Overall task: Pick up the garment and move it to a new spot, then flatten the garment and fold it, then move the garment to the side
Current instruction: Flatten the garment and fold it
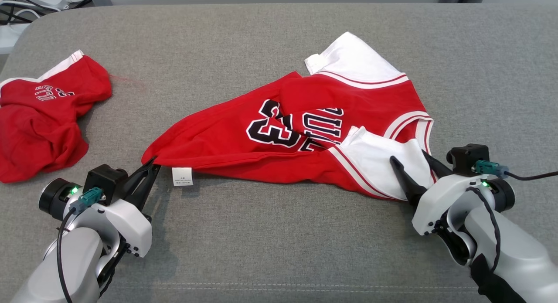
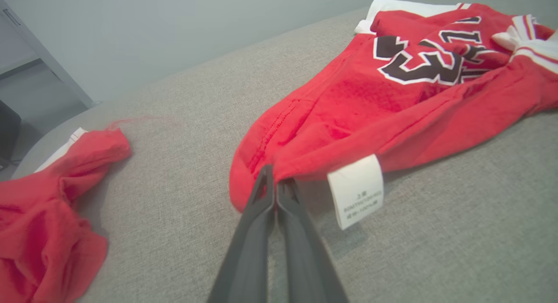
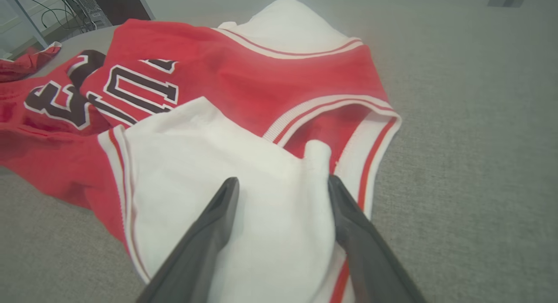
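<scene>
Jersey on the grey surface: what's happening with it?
The left gripper is pinched shut on a hem corner of the red jersey, beside the care label. The right gripper is open, its fingers straddling the white sleeve. The jersey lies rumpled, not yet flattened; another red garment sits to its left.

the jersey (image 1: 305,133) lies on the cushion (image 1: 261,242), in the middle and to the right. it stretches from its left corner at the front to the far sleeve (image 1: 353,54) at the back. the label (image 1: 182,176) hangs from the hem just right of that corner. the left gripper (image 1: 150,165) pinches the corner from the front left. the near sleeve (image 1: 370,150) lies on top of the jersey at the right, and the right gripper (image 1: 408,157) stands over it, one finger at each side. another cloth (image 1: 39,124) lies well apart at the far left.
</scene>
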Available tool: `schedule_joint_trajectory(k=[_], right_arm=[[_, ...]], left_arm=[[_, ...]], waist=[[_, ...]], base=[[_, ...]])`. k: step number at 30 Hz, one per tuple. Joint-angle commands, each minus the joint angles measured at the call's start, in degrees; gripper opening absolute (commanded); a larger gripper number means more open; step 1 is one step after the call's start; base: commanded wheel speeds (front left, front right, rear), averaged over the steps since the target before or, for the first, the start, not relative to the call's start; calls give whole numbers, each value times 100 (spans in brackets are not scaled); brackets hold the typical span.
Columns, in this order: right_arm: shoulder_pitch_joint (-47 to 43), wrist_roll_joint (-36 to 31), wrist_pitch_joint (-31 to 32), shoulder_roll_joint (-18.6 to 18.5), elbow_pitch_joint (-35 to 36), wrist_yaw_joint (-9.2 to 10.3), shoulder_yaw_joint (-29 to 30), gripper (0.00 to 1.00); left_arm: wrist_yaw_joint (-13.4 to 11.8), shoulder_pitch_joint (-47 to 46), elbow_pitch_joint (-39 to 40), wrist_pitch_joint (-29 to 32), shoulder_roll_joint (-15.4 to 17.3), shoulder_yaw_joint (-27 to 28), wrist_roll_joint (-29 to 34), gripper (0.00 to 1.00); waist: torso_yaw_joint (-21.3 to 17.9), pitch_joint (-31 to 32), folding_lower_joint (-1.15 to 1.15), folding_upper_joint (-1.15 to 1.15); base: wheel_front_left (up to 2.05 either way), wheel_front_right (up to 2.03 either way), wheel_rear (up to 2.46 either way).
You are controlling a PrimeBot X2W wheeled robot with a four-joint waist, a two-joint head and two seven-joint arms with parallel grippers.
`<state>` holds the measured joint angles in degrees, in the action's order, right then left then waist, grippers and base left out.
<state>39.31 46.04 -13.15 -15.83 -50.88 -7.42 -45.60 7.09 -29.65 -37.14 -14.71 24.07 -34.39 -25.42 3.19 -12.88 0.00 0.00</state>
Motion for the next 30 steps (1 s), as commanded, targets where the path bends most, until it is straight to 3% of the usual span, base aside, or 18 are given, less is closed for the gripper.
schedule_joint_trajectory(k=[1, 5, 6, 8, 9, 13, 17, 19, 21, 23, 26, 30], right_arm=[[-130, 25, -66, 2, 46, -7, -54, 100], [-56, 56, -74, 62, -32, -7, -75, 100], [-32, 65, -79, 72, -41, -7, -76, 95], [16, 74, -103, 79, -33, -7, -57, 70], [30, 77, -114, 80, -34, -7, -47, 69], [70, 41, -150, 66, -39, -7, -7, 88], [80, 8, -172, 58, -36, -7, 94, 91], [71, -8, -177, 67, -30, -7, 128, 79], [61, -15, -180, 81, -21, -7, 150, 50], [66, -31, -182, 94, 6, -7, 174, 41], [78, -70, -183, 105, 66, -7, 214, 0], [170, -132, -184, 68, 242, -7, 319, 0]], left_arm=[[39, -82, 74, -29, 200, 200, -66, 0], [39, -111, 67, -29, 191, 185, -59, 0], [39, -120, 70, -29, 189, 185, -56, 0], [39, -134, 75, -29, 187, 191, -53, 0], [39, -136, 77, -29, 187, 196, -53, 0], [39, -121, 75, -29, 196, 219, -55, 0], [40, -100, 71, -29, 201, 237, -61, 0], [40, -99, 75, -29, 200, 243, -57, 0], [40, -102, 76, -29, 193, 244, -54, 0], [40, -108, 76, -29, 190, 240, -50, 0], [40, -116, 76, -29, 189, 235, -52, 0], [40, -176, 83, -29, 230, 218, -90, 0]], waist=[[8, -11, 0, 0], [38, -45, 0, 0], [45, -56, 0, 0], [58, -70, 0, 0], [62, -75, 0, 0], [64, -76, 0, 0], [49, -74, 0, 0], [38, -76, 0, 0], [29, -78, 0, 0], [21, -79, 0, 0], [11, -77, 0, 0], [10, -45, 0, 0]], base=[[0, 0, 0], [0, 0, 0], [0, 0, 0], [0, 0, 0], [0, 0, 0], [0, 0, 0], [0, 0, 0], [0, 0, 0], [0, 0, 0], [0, 0, 0], [0, 0, 0], [0, 0, 0]])
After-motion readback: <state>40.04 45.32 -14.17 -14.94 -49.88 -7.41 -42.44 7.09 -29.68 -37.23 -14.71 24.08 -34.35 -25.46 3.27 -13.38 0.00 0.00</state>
